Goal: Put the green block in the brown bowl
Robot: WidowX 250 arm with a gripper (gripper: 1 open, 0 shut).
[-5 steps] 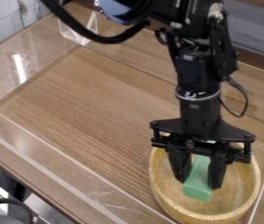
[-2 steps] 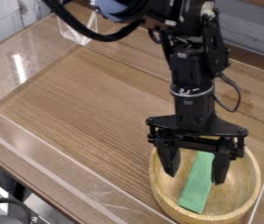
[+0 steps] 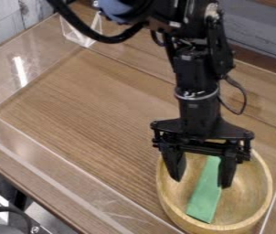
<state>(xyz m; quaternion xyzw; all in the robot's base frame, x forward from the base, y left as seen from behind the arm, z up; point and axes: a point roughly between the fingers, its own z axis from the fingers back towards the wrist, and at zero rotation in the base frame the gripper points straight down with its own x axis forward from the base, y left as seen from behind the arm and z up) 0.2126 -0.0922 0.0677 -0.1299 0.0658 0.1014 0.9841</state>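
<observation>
The green block (image 3: 207, 194), a flat light-green bar, lies inside the brown bowl (image 3: 258, 207), a wide wooden bowl at the front right of the table. It rests slanted against the bowl's inner slope. My gripper (image 3: 203, 168) hangs just above the block, pointing steeply down, with its black fingers (image 3: 175, 166) spread wide to either side. The jaws are open and nothing sits between them; the block lies free below.
The wood-grain table top (image 3: 91, 101) is ringed by clear acrylic walls (image 3: 18, 69). The bowl sits close to the front right edge. The black arm (image 3: 192, 55) rises from the gripper toward the top of the view.
The fingers have spread from shut on the upright block to wide open. The block has dropped and now lies flat and slanted in the bowl. The gripper has barely moved.
</observation>
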